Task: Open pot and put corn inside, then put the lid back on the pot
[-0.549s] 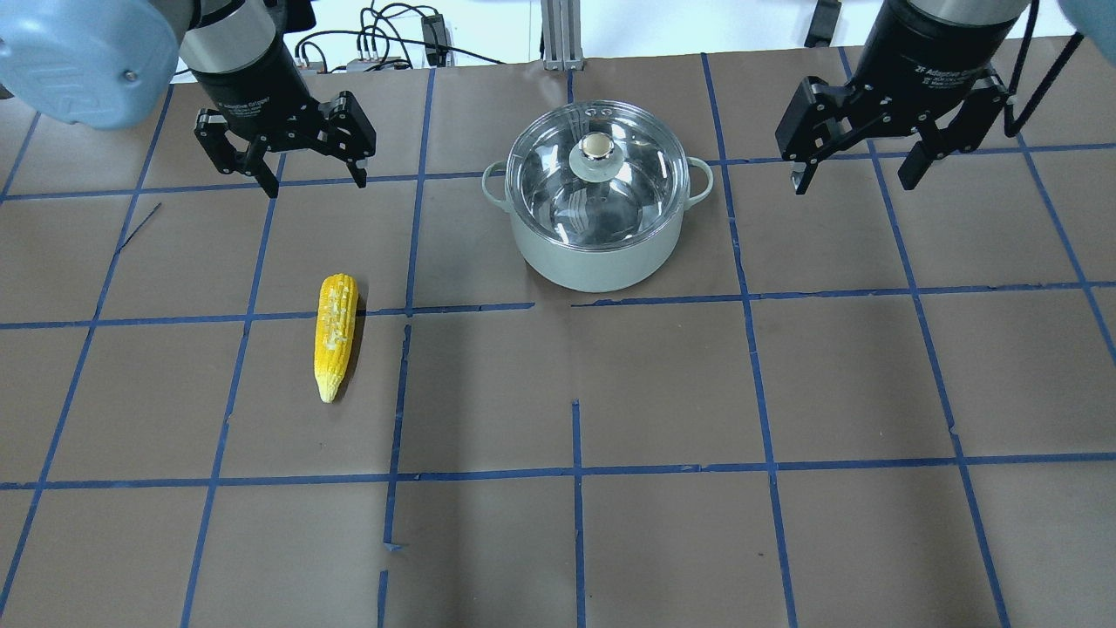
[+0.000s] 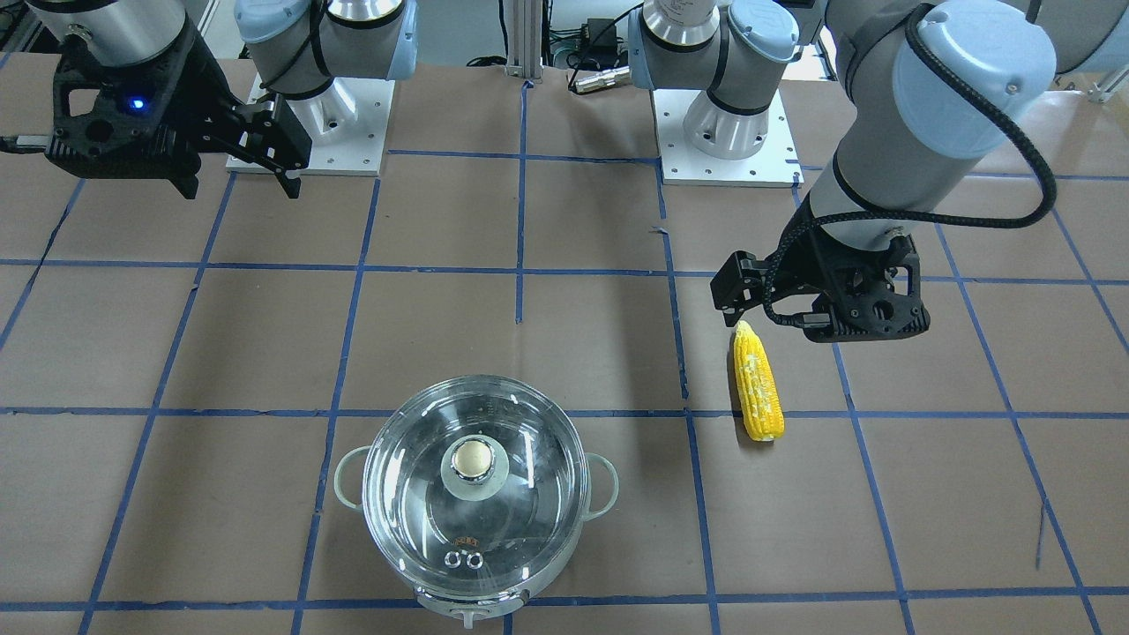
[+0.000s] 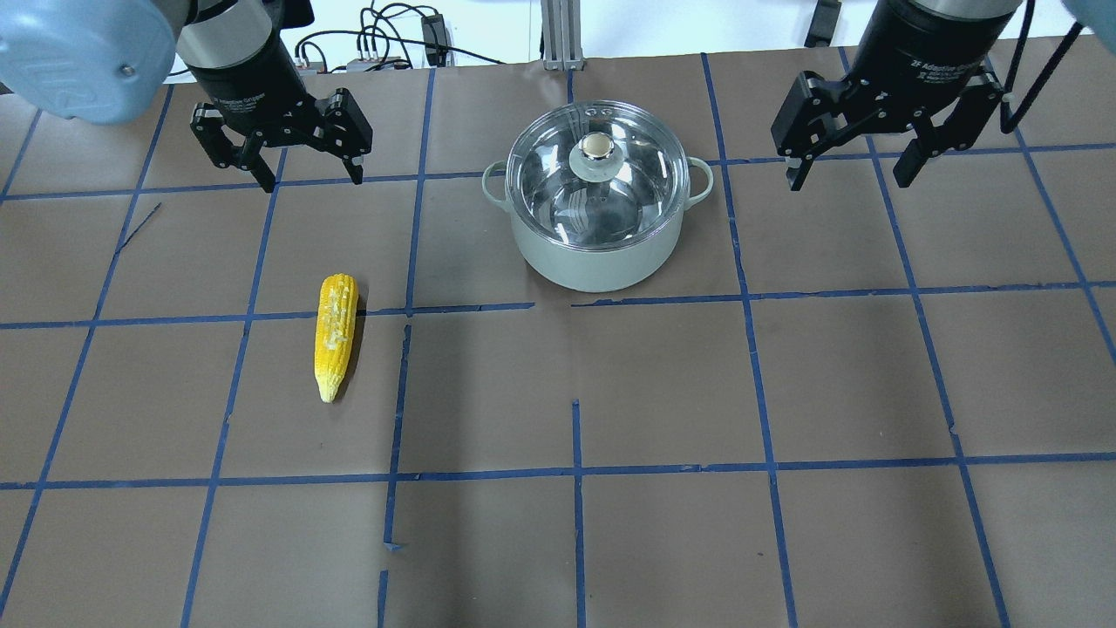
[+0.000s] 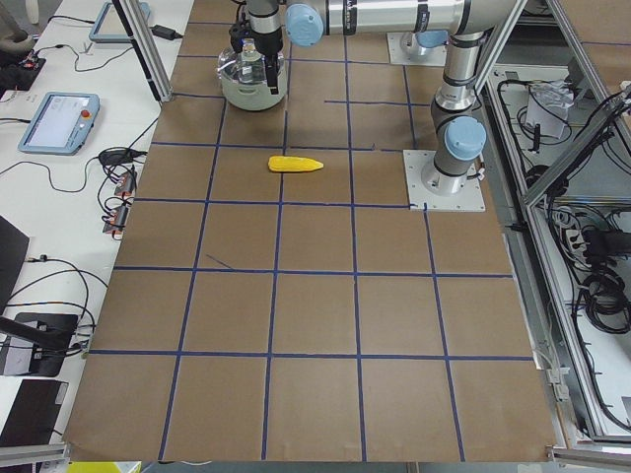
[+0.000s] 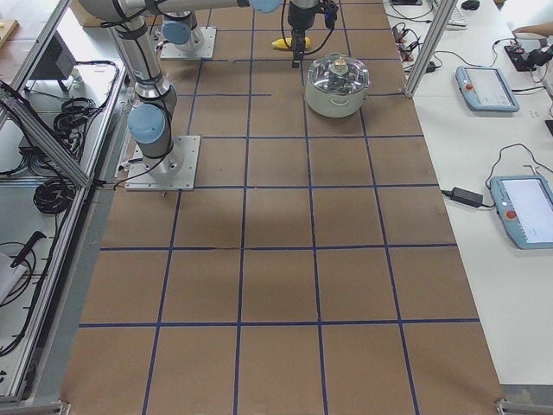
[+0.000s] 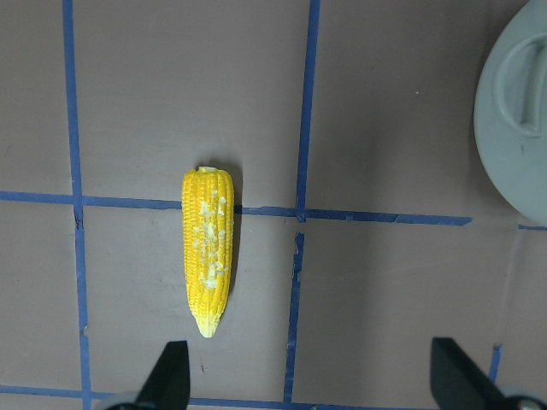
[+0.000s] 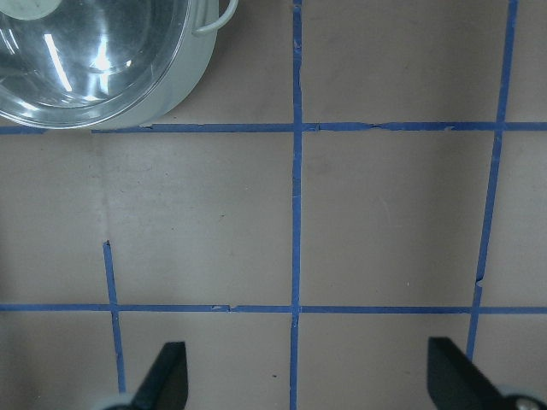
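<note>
We find the pot in the upper middle of the overhead frame, standing on the table. The lid sits on it, level, with the knob at its centre. The corn lies flat left of centre, well apart from the pot. Its tapered end points to the bottom of the frame, and its thick end is just at a line of the blue tape grid.

The left gripper hangs in the upper left above the table, with its jaws spread wide and nothing between them. It touches neither the corn nor the pot. In the left wrist view we see its fingertips at the bottom corners. The corn lies above them, left of centre, and the pot's edge shows at the upper right.

The right gripper hangs in the upper right, beside the pot but apart from it. Its jaws are likewise released and empty. In the right wrist view we see the lidded pot in the upper left corner and bare taped table over the rest of the frame.
</note>
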